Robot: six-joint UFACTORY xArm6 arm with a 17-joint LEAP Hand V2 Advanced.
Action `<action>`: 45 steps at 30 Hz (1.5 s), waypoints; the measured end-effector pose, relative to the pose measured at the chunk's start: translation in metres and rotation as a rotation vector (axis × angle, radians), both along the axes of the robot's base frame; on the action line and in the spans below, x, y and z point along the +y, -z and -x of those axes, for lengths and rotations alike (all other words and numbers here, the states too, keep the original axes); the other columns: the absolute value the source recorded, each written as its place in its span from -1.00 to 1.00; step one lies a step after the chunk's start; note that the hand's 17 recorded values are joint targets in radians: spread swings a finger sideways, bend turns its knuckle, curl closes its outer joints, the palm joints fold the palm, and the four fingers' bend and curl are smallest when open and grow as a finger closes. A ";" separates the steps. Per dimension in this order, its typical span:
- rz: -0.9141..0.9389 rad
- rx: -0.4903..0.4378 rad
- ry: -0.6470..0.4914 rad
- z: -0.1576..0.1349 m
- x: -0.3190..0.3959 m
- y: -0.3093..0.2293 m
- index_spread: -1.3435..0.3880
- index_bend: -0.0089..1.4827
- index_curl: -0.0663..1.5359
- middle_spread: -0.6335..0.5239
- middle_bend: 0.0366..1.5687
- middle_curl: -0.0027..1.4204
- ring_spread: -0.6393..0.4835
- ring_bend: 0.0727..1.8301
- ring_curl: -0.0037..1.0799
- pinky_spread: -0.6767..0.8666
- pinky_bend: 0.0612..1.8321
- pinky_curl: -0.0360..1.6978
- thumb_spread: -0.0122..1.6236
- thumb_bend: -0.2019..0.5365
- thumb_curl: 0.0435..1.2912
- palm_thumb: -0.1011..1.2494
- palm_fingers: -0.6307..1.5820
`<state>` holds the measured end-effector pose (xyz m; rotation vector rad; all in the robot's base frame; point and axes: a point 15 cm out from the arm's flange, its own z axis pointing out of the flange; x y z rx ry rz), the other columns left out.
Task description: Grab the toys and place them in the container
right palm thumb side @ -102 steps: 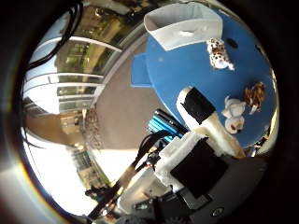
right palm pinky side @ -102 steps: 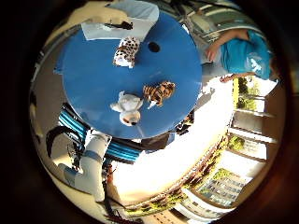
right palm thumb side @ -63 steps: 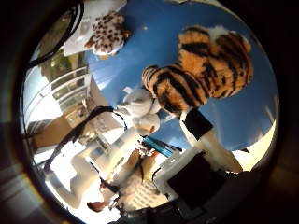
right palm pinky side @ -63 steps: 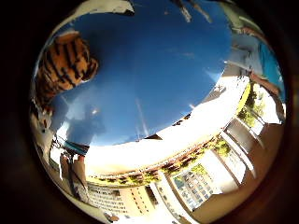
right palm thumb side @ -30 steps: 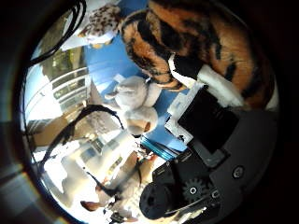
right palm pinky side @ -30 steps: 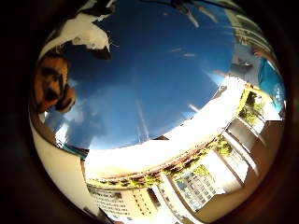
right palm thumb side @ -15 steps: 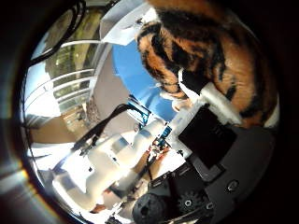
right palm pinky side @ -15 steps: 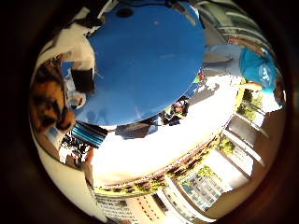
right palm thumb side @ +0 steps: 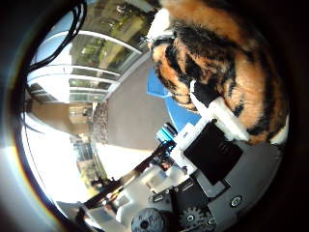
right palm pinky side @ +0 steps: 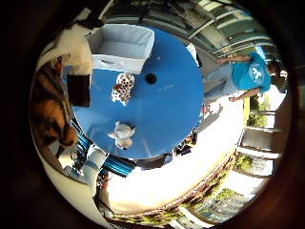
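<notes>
Thumb-side palm view is filled by the striped tiger toy (right palm thumb side: 227,72), pressed close against the palm, with a finger (right palm thumb side: 219,113) of the hand (right palm thumb side: 212,159) curled across its fur; the toy is judged to be held and lifted clear of the blue table (right palm pinky side: 167,109); the same toy is seen as an orange and black mass at the edge of the little-finger-side view. On the table two toys remain: a spotted toy (right palm pinky side: 123,88) just beside the container (right palm pinky side: 125,47), and a white toy (right palm pinky side: 122,134) nearer the table's edge, well apart from it. The container is seen to stand open at the table's far rim, near a dark hole (right palm pinky side: 151,78) in the tabletop. The carry should be made with the hold kept firm, since soft fur can slip; the hand is best brought squarely over the container's opening, clear of its walls and of the spotted toy, and lowered before the fingers are released, so that the tiger drops inside and not onto the rim.
</notes>
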<state>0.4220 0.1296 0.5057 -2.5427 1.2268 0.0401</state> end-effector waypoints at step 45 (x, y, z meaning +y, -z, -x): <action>-0.033 -0.128 0.031 -0.174 0.163 0.194 -0.16 -0.85 -0.01 0.10 -0.71 -0.36 0.56 -0.31 -0.29 0.44 0.22 -0.28 0.32 -0.59 -0.23 -0.01 -0.55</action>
